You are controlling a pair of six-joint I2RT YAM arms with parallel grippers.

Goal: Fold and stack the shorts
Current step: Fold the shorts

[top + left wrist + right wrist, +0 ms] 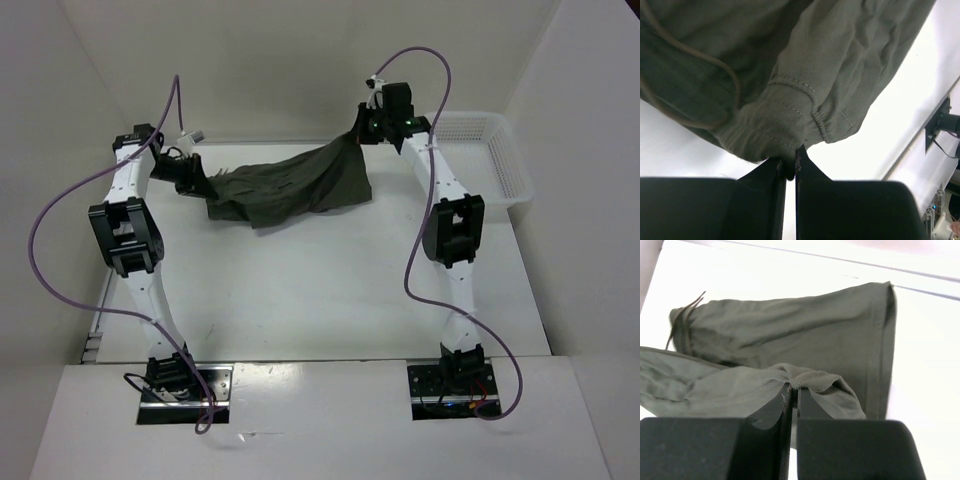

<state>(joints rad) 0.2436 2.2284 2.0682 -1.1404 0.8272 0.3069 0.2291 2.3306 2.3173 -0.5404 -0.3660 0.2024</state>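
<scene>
The dark olive-green shorts (295, 186) hang stretched between my two grippers at the far side of the table. My left gripper (197, 181) is shut on the waistband end; in the left wrist view the jaws (790, 167) pinch the gathered hem of the shorts (790, 100), with a drawstring looping at the left. My right gripper (366, 132) is lifted higher and shut on the other end. The right wrist view shows a bunched fold of the shorts (790, 340) pinched at my right gripper (794, 389), with the rest lying on the table beneath.
A white mesh basket (492, 160) stands at the back right, close to the right arm. White walls enclose the table (320, 290) at the back and sides. Purple cables loop off both arms.
</scene>
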